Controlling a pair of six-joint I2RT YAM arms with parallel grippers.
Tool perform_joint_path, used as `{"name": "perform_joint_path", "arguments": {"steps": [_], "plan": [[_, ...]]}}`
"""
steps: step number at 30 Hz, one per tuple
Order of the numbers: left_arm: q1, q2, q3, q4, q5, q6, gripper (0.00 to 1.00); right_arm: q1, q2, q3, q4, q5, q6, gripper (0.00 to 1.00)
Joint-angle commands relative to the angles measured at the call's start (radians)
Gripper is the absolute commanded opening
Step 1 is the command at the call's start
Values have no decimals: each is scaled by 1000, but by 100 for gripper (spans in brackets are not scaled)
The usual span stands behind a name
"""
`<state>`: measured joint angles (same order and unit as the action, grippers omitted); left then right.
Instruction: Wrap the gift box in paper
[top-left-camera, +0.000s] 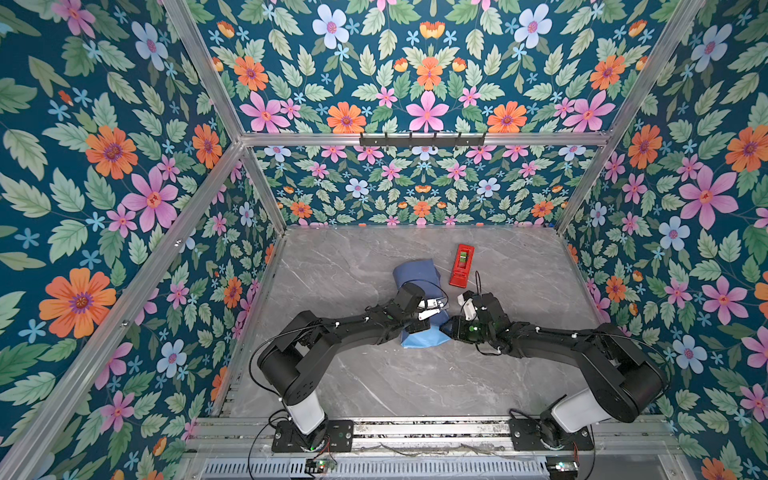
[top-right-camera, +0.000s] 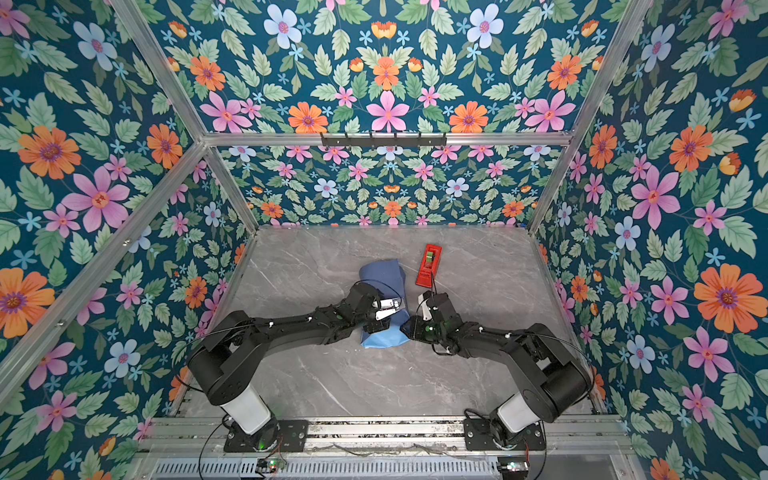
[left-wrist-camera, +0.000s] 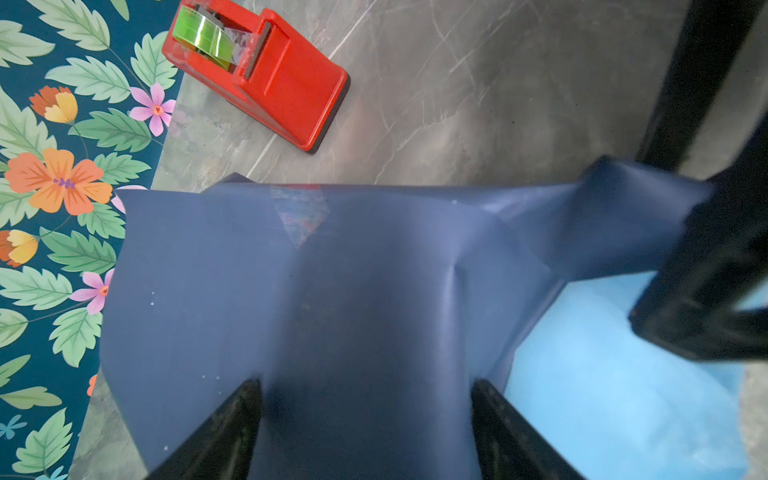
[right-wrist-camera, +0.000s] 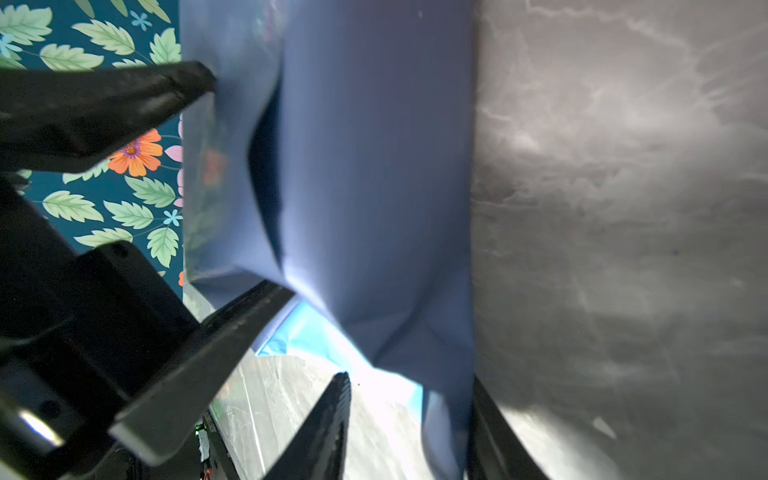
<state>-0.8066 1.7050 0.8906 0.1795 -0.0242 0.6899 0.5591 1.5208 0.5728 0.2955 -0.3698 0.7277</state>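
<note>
Two grippers meet over one parcel near the middle of the grey marbled table (top-left-camera: 353, 257). On the left, the left gripper (left-wrist-camera: 365, 384) has its jaws spread wide and its fingertips (right-wrist-camera: 195, 79) set against the slate-blue face of the paper (top-left-camera: 415, 274). As far as I can judge it is gripping the box through the paper, one finger on each side. The gift box itself is nowhere visible. The sheet covers it entirely, and only the blocky hump under the paper, between the left gripper's fingers, says where it sits. A patch of clear tape (left-wrist-camera: 297, 216) seems to lie on the top fold, and the lighter sky-blue face (left-wrist-camera: 602, 374) shows where the near end is not folded in. The paper looks thin, light and limp. It should crease readily and keep the crease, tear if tugged hard, and slide off smooth pads, so the place to take it is a free edge or flap close to a box corner, not the taut middle. The box is probably stiff and light enough to skid on this smooth table, which would explain a grip from above. To the right, the right gripper (right-wrist-camera: 409, 378) has its jaws partly apart with a loose slate-blue flap hanging between them — it lies against one finger, a gap shows beside the other, and no pinch is visible. Further right and beyond the parcel, clear of it, stands the red tape dispenser (top-left-camera: 461, 266), the only holder here, carrying a roll of green tape (left-wrist-camera: 203, 35).
</note>
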Motion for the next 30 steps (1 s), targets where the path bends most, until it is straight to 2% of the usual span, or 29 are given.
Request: {"name": "perform_joint_path", "arguments": {"steps": [1, 6, 11, 16, 26, 30], "plan": [[3, 5, -2, -81, 6, -2, 80, 1, -10, -2, 29, 10, -19, 42], [2, 8, -1, -84, 9, -3, 80, 3, -8, -2, 18, 30, -27, 43], [3, 10, 2, -86, 10, -2, 80, 3, -19, 15, -83, 127, -67, 60], [2, 8, 4, -89, 10, -2, 80, 1, -21, 15, -59, 112, -108, 62], [1, 7, 2, -91, 11, -3, 80, 5, -11, 13, 47, 24, -131, 41], [1, 8, 4, -90, 10, -2, 80, 27, -8, 8, 74, 18, -125, 37]]}}
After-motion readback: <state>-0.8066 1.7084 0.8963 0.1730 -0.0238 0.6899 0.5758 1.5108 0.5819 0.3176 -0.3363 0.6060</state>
